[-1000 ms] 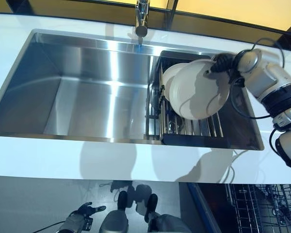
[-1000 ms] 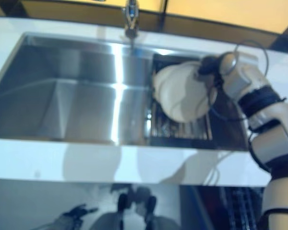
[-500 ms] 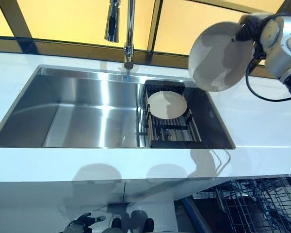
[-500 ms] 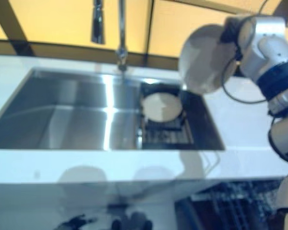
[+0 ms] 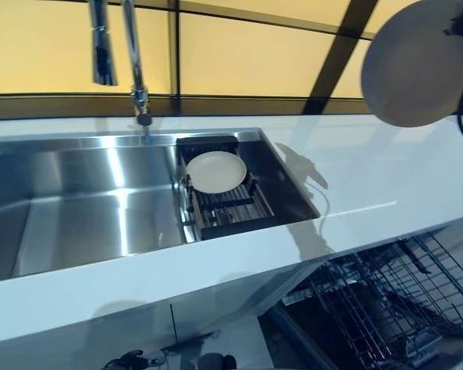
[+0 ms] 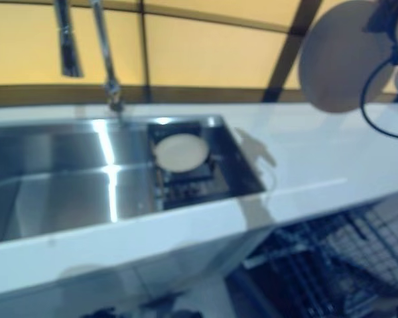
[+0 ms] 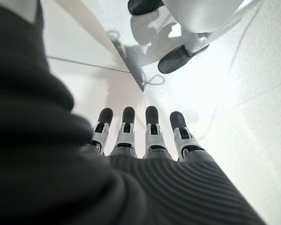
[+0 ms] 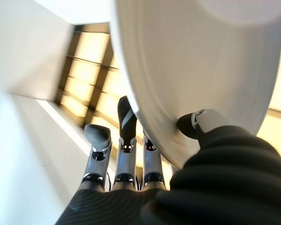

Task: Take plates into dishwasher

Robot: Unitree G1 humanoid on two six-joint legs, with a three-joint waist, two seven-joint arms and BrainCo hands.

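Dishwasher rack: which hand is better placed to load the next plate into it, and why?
Right. The right hand already pinches a plate up over the counter. The left hand hangs open by the floor, holding nothing.

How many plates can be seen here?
2. One large white round plate is pinched in the right hand, high over the white counter. One smaller cream plate leans in the black sink rack. Others may be hidden.
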